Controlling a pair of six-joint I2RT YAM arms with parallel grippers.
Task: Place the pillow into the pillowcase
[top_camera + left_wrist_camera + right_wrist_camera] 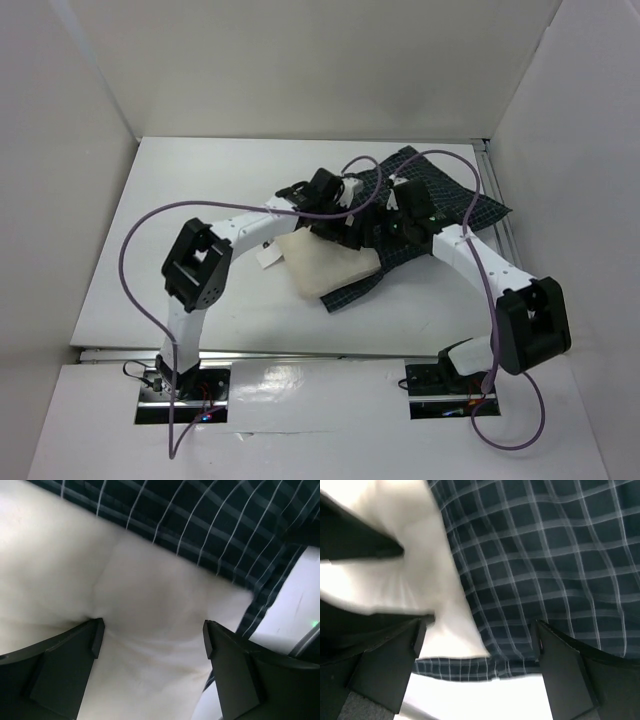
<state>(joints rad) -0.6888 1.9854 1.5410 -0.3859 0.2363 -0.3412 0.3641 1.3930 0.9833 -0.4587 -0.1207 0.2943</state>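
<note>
Both pincers stand spread, the left gripper (pixel 152 631) over the pillow (pixel 325 262) and the right gripper (pixel 479 627) over the pillowcase (pixel 445 200) — cloth stretching toward the pillow's two o'clock.

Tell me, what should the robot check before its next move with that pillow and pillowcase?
1. Left fingers open: ok, spread over the pillow.
2. Right fingers open: ok, over the pillowcase edge.
3. Something gripped: not ok, both pairs hold nothing.
4. Pillow fully inside pillowcase: not ok, much cream fabric shows from above.
5. Pillowcase mouth open wide: cannot tell, the arms hide it.
</note>
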